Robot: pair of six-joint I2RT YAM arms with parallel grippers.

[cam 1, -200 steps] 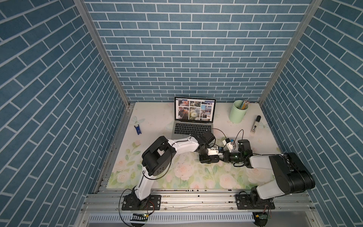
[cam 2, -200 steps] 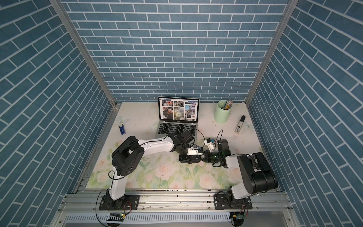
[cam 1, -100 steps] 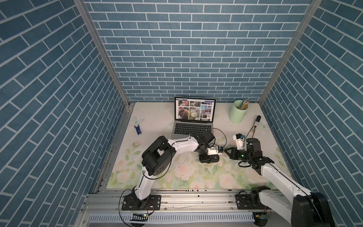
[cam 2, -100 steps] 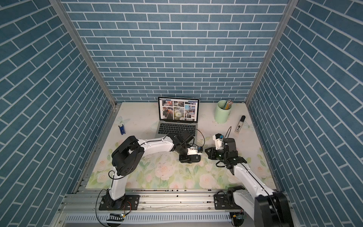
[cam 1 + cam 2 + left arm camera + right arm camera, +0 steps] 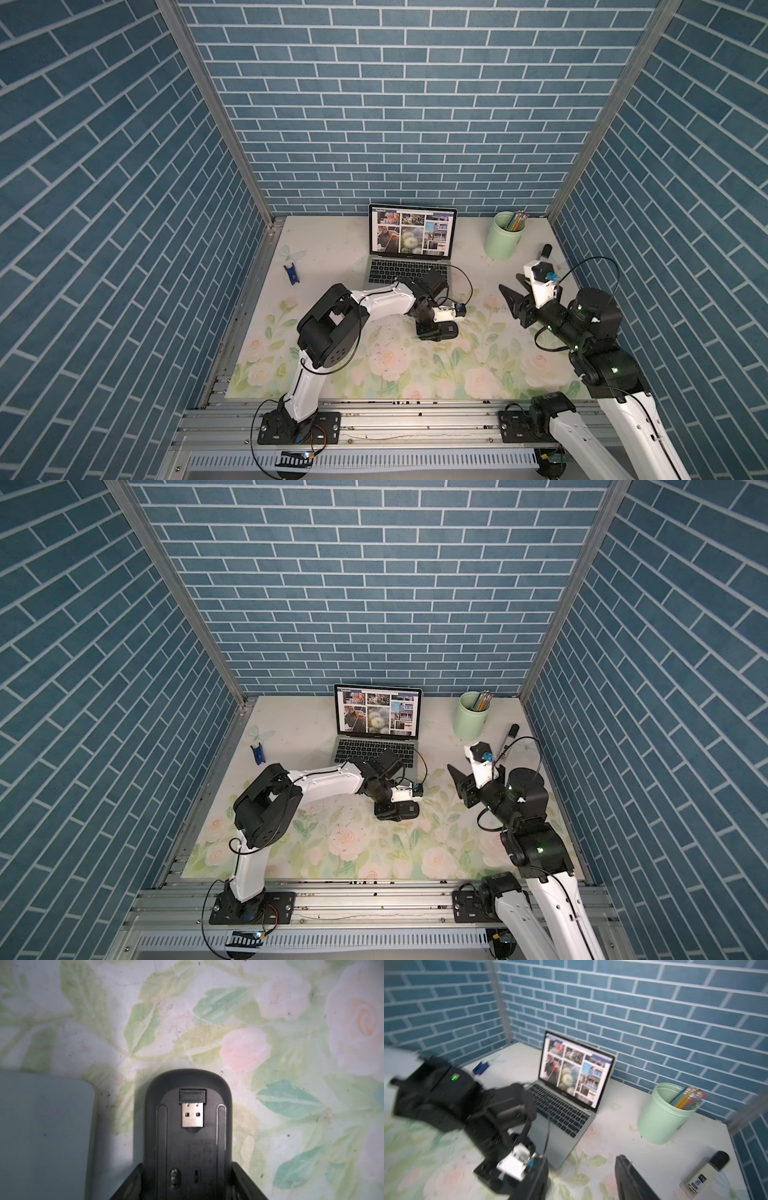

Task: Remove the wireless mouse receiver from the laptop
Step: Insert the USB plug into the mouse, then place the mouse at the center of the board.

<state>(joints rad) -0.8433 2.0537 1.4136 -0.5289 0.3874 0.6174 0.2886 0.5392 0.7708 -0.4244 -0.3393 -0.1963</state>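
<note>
When looking for the wireless mouse receiver (image 5: 192, 1108), find it clear of the laptop (image 5: 409, 270), lying in the bay on the upturned underside of the black mouse (image 5: 207, 1147), ribbed black cap toward the rounded end, bare metal plug face up. Expect almost no weight, a stiff hard body, a smooth slippery plug; likely to flick away if pinched askew. Better taken by the ribbed cap, across its short sides, with the jaw tips only. On the left gripper (image 5: 188, 1164), jaws clamped on the mouse's flanks, at the floral worktop (image 5: 270, 1022) just beside the laptop's corner. On the right gripper (image 5: 581, 1159), jaws apart and empty, well apart from the mouse, near the green pencil cup (image 5: 658, 1122).
</note>
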